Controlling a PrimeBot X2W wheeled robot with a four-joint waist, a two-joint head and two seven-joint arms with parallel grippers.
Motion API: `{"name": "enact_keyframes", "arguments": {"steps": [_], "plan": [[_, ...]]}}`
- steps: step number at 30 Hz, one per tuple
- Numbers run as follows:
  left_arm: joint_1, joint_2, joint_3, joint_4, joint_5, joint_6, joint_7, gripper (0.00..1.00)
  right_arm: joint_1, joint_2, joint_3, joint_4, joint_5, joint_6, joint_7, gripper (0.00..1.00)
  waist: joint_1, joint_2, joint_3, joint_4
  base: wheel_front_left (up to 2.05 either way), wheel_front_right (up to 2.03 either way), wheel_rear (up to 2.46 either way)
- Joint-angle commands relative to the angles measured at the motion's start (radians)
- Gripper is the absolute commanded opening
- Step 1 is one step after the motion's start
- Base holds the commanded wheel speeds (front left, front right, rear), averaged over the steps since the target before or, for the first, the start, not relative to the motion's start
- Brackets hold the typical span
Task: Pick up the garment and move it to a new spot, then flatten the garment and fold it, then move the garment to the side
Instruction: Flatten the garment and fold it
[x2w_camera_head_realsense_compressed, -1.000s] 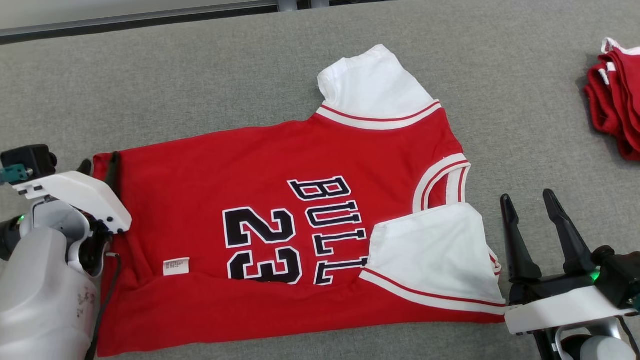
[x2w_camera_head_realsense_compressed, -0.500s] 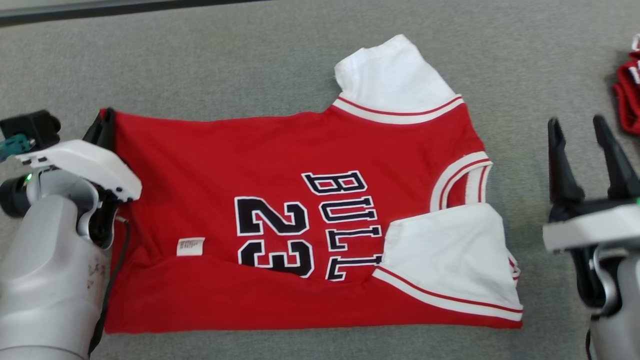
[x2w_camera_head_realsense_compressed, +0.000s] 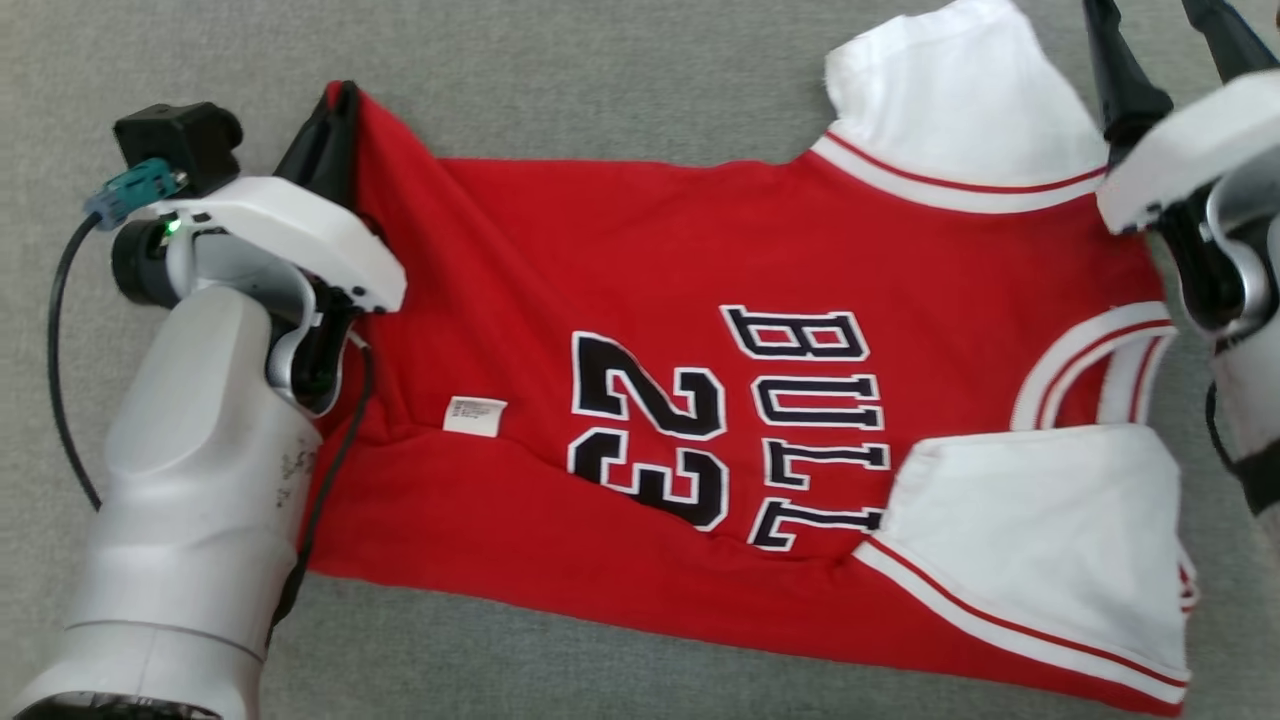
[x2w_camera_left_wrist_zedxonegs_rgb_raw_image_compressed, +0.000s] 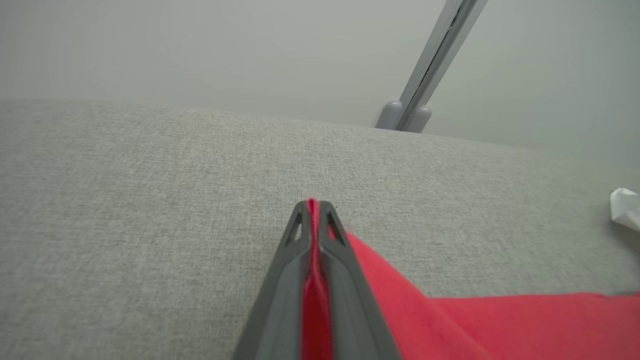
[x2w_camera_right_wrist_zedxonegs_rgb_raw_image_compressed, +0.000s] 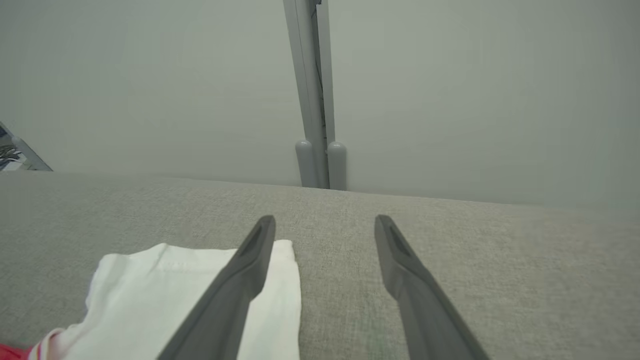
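A red jersey (x2w_camera_head_realsense_compressed: 620, 260) with white sleeves and black "BULL 23" lettering lies spread on the grey table, hem to the left, collar to the right. My left gripper (x2w_camera_head_realsense_compressed: 340, 100) is shut on the jersey's far hem corner; in the left wrist view red cloth (x2w_camera_left_wrist_zedxonegs_rgb_raw_image_compressed: 313, 235) is pinched between the two closed fingers. My right gripper (x2w_camera_head_realsense_compressed: 1150, 10) stands open at the top right, over the edge of the far white sleeve (x2w_camera_head_realsense_compressed: 950, 100); in the right wrist view its left finger (x2w_camera_right_wrist_zedxonegs_rgb_raw_image_compressed: 250, 265) overlaps that sleeve (x2w_camera_right_wrist_zedxonegs_rgb_raw_image_compressed: 165, 290). The near white sleeve (x2w_camera_head_realsense_compressed: 1040, 530) lies folded over the chest.
Grey fabric table surface (x2w_camera_head_realsense_compressed: 600, 80) surrounds the jersey. A pale wall with a grey vertical post (x2w_camera_right_wrist_zedxonegs_rgb_raw_image_compressed: 315, 100) rises behind the table's far edge. The tip of the jersey's far white sleeve (x2w_camera_left_wrist_zedxonegs_rgb_raw_image_compressed: 625, 205) shows at the right edge of the left wrist view.
The head camera has tilted down and closer, so the scene shifted. My left gripper has closed on the hem corner and has moved farther away. My right gripper has moved up to the far sleeve.
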Motion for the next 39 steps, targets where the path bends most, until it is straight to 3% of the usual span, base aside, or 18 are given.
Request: {"name": "enact_keyframes", "arguments": {"steps": [1, 14, 15, 16, 17, 27, 39], "plan": [[-0.024, -0.005, -0.007, -0.006, -0.013, -0.002, -0.01, 0.0, -0.043, -0.011, 0.03, 0.041, 0.008, 0.0, 0.012, 1.0, 0.0, 0.0, 0.036, 0.04, 0.0, 0.0, 0.0], [-0.052, -0.043, -0.075, 0.009, -0.065, -0.002, -0.05, 0.0, -0.223, -0.022, 0.214, 0.321, 0.125, 0.0, 0.086, 1.0, 0.0, 0.0, 0.075, 0.085, 0.0, 0.0, 0.0], [-0.052, -0.043, -0.079, 0.012, -0.067, -0.003, -0.053, 0.0, -0.227, -0.022, 0.226, 0.331, 0.136, 0.0, 0.088, 0.54, 0.0, 0.0, 0.074, 0.084, 0.0, 0.0, 0.0], [-0.052, -0.042, -0.082, 0.015, -0.071, -0.003, -0.057, 0.0, -0.231, -0.022, 0.235, 0.337, 0.144, 0.0, 0.083, 0.33, 0.0, 0.0, 0.072, 0.083, 0.0, 0.0, 0.0], [-0.053, -0.039, -0.085, 0.018, -0.074, -0.003, -0.06, 0.0, -0.235, -0.024, 0.245, 0.344, 0.154, 0.0, 0.078, 0.0, 0.0, 0.0, 0.069, 0.081, 0.0, 0.0, 0.0], [-0.025, 0.017, -0.081, 0.023, -0.096, -0.003, -0.096, 0.0, -0.245, -0.057, 0.319, 0.273, 0.254, 0.0, -0.06, 0.0, 0.0, 0.0, 0.009, 0.041, 0.0, 0.0, 0.0], [0.136, 0.094, -0.044, -0.124, -0.136, 0.031, -0.083, 0.0, -0.056, -0.145, 0.323, 0.012, 0.385, 0.0, -0.206, 0.0, 0.0, 0.0, -0.096, -0.029, 0.0, 0.0, 0.0]]}}
